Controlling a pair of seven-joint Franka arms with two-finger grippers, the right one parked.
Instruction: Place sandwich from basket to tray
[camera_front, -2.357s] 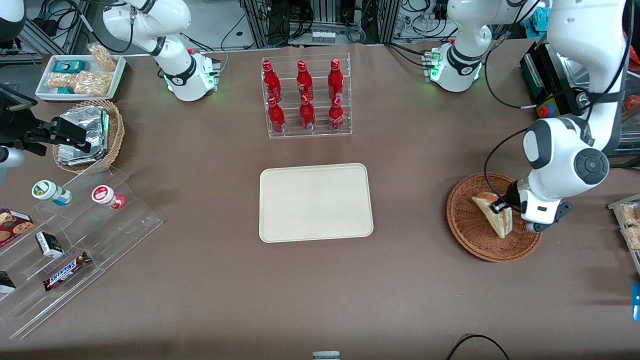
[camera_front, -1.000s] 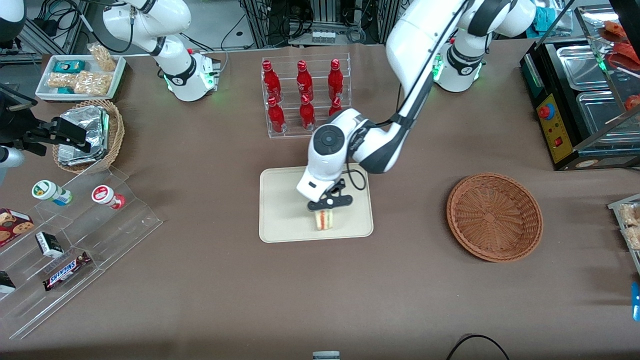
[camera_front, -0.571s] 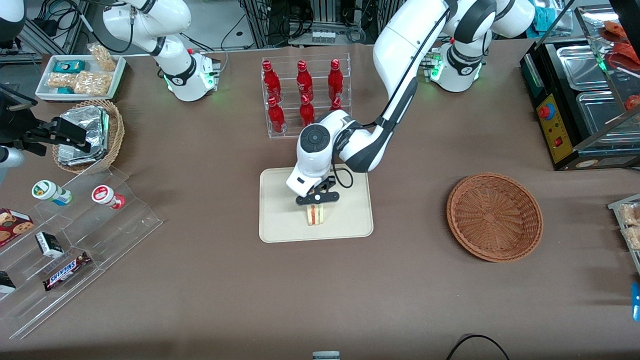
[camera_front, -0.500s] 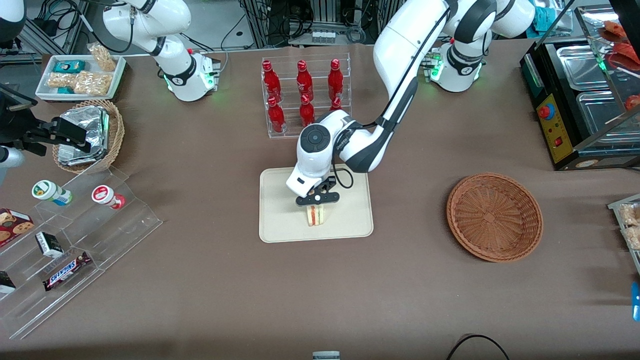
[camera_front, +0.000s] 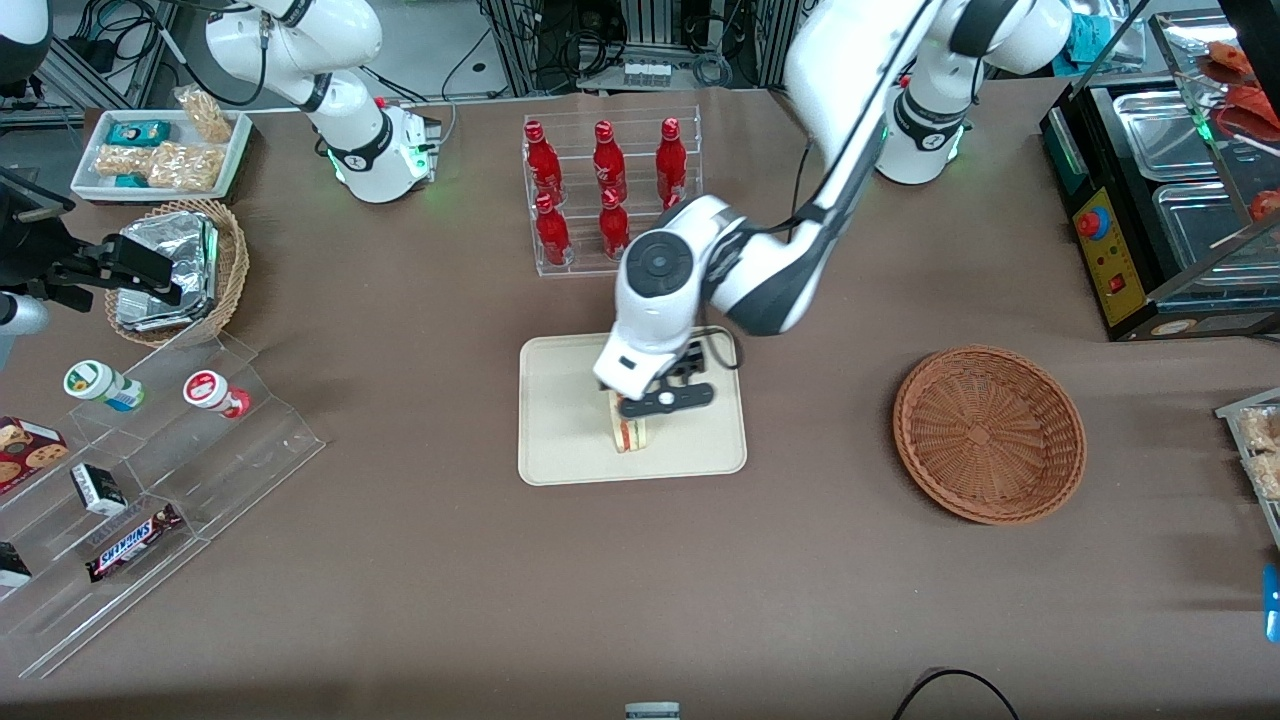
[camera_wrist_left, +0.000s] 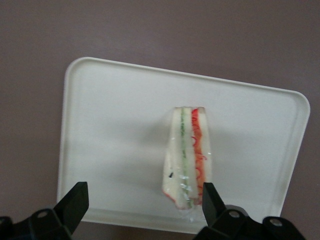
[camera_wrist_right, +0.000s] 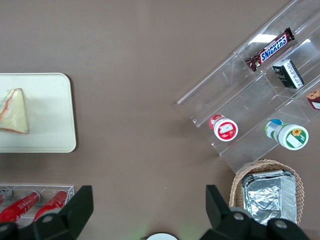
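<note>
Robot lab: cable racks (camera_front: 640, 40), snack props.

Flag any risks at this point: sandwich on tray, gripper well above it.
1. The gripper is open, well above the sandwich, both fingers clear of it; a sideways retreat would not clip it.
2. In the left wrist view the sandwich appears to stand on its narrow edge on the tray; a nudge could tip it.
3. The bottle rack sits close beside the arm's elbow; a wide swing could hit it.
</note>
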